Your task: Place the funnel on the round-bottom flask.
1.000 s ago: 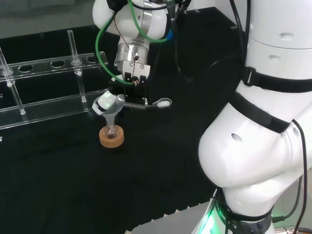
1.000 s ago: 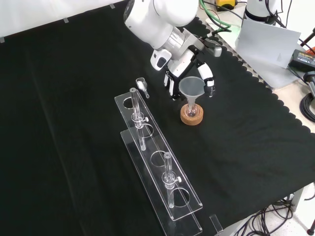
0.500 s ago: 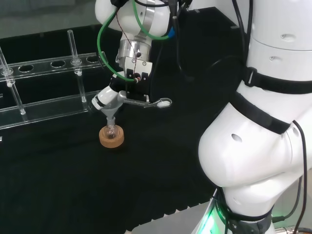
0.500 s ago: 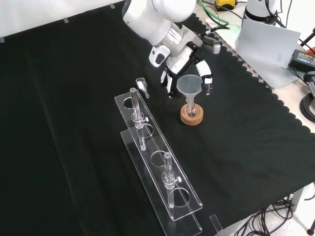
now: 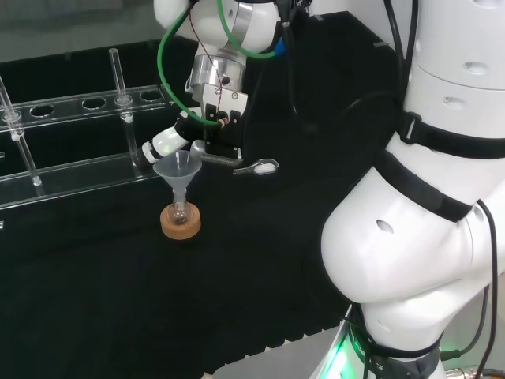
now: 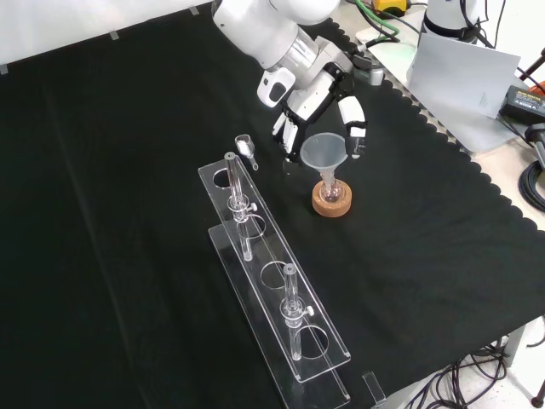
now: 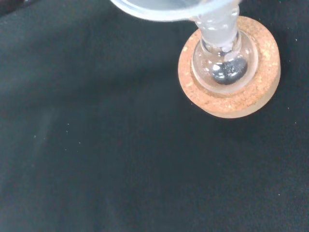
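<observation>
1. Black cloth (image 6: 128,170) covers most of the bench; its scalloped edge runs along the right side in front view, w/ bare pale bench top, cables and a grey box beyond it.
2. Cork ring (image 6: 331,199) sits on the cloth near mid-bench, holding the round-bottom flask (image 7: 223,63). Wrist view shows the dark cloth through the bulb.
3. Funnel (image 6: 324,153) stands upright w/ its stem in the flask neck, cone just above the cork ring; also seen in head view (image 5: 177,171).
4. Hand (image 6: 317,92) hovers just behind and above the funnel in front view, fingers (image 6: 352,128) spread and fairly straight on both sides of the cone. No clear contact w/ the funnel.
5. Clear rack (image 6: 277,290) lies front-left of the flask in front view, carrying 2 upright test tubes (image 6: 236,204).
6. Small clear glass piece rests on the cloth btw rack end and hand.
7. Head view: white arm links (image 5: 426,197) at right.
</observation>
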